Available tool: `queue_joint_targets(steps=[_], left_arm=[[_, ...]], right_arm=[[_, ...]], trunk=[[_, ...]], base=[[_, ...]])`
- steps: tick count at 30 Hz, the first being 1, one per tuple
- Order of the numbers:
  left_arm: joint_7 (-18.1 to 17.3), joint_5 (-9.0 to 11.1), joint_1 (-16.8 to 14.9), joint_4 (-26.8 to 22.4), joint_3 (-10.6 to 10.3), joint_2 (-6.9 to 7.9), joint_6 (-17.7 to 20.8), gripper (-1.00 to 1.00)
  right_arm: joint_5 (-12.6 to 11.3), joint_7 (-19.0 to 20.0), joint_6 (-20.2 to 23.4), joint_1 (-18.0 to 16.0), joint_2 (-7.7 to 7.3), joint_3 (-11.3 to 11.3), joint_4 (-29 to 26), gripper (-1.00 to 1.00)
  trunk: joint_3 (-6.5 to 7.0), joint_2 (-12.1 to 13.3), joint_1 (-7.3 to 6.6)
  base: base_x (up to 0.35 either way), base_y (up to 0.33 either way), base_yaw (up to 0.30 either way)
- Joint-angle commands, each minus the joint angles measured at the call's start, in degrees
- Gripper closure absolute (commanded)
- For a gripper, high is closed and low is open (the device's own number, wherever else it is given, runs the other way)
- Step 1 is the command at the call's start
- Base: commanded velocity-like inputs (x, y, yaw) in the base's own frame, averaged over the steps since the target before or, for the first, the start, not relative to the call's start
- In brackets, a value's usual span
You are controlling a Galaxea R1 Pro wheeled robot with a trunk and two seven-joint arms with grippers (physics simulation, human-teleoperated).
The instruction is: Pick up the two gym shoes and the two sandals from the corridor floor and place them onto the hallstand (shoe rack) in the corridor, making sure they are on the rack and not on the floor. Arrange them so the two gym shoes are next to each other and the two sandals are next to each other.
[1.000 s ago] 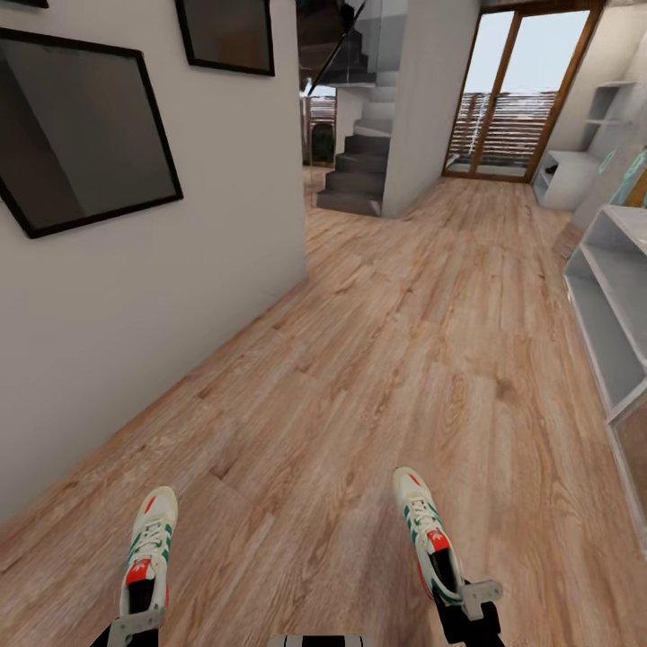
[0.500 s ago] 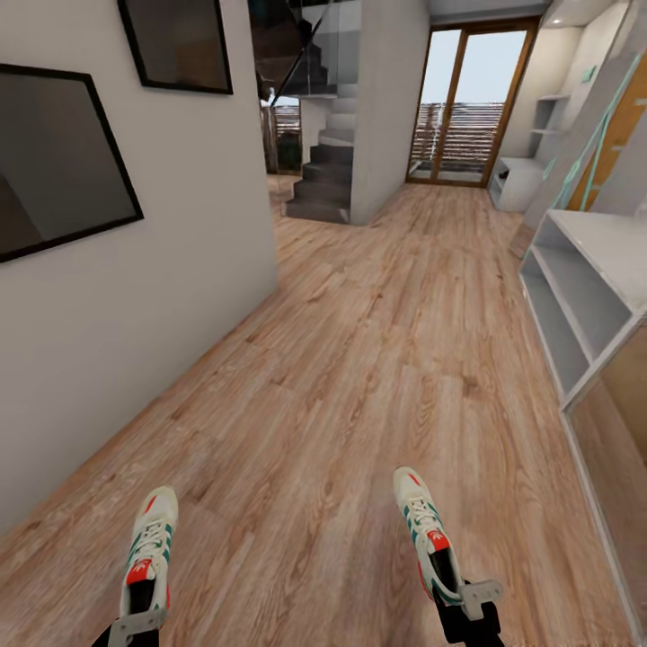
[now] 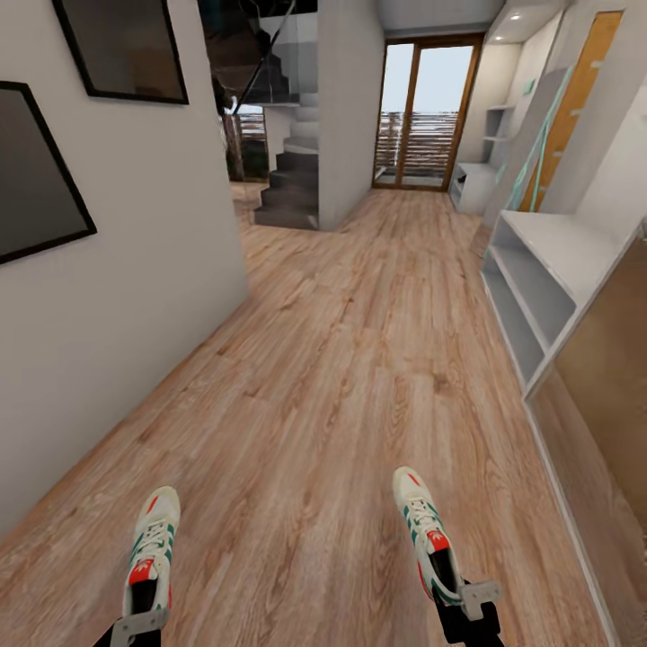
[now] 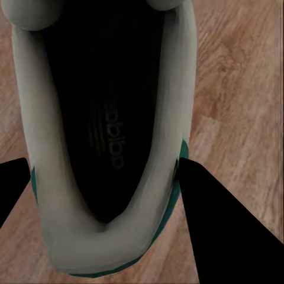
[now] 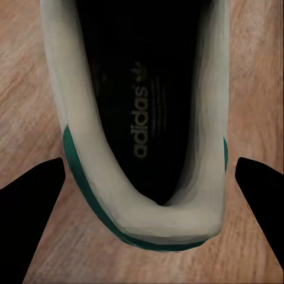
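Two off-white gym shoes with green stripes hang above the corridor floor (image 3: 359,359), toes pointing away from me. My left gripper (image 3: 137,624) is shut on the heel of the left gym shoe (image 3: 149,550). My right gripper (image 3: 468,600) is shut on the heel of the right gym shoe (image 3: 426,532). In the left wrist view black fingers (image 4: 220,225) flank the heel (image 4: 65,236); in the right wrist view fingers (image 5: 32,198) stand at both sides of the heel (image 5: 177,228). The hallstand (image 3: 568,249) stands along the right wall, its two open levels bare. The sandals are out of view.
A grey wall with dark framed pictures (image 3: 36,171) runs along the left. Far ahead are a staircase (image 3: 292,184), a glass door (image 3: 418,117) and a white shelf unit (image 3: 476,184). A brown panel (image 3: 602,395) adjoins the hallstand at the near right.
The whole view has swung, bringing the hallstand further into the picture at the right and sliding the left wall out. Both shoes stay held in the same place relative to me.
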Motion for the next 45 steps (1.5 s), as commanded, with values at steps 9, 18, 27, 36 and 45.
queue_joint_targets(steps=[9, 18, 27, 36, 45], left_arm=[[-0.3, -0.3, 0.0, 0.1, 0.5, -0.05, -0.2, 1.00], [-0.3, -0.4, 0.0, 0.1, 0.4, -0.05, -0.2, 1.00], [-0.3, -0.5, 0.0, 1.0, 0.3, -0.05, -0.2, 1.00], [-0.3, -0.5, 0.0, 1.8, 0.3, -0.05, -0.2, 1.00], [-0.5, -0.5, 0.3, 2.2, 0.0, 0.29, -0.5, 1.00]], right_arm=[[0.3, 0.2, -0.2, 0.0, 0.03, -0.3, 0.1, 1.00], [0.3, 0.2, -0.2, 0.0, 0.08, -0.3, 0.1, 1.00], [0.3, 0.2, -0.2, 0.0, 0.09, -0.3, 0.1, 1.00], [0.3, 0.2, -0.1, 0.0, 0.15, -0.3, 0.1, 1.00], [0.5, 0.1, 0.0, 0.2, 0.59, -0.6, 0.5, 1.00]], trunk=[[0.58, 0.0, 0.01], [1.21, 0.0, 0.01], [1.83, 0.0, 0.01], [2.13, 0.0, 0.01], [2.14, 0.0, 0.01]], base=[[0.300, 0.000, -0.223], [0.332, 0.000, -0.223], [0.333, 0.000, -0.223], [0.333, 0.000, -0.113], [0.296, 0.000, -0.003]])
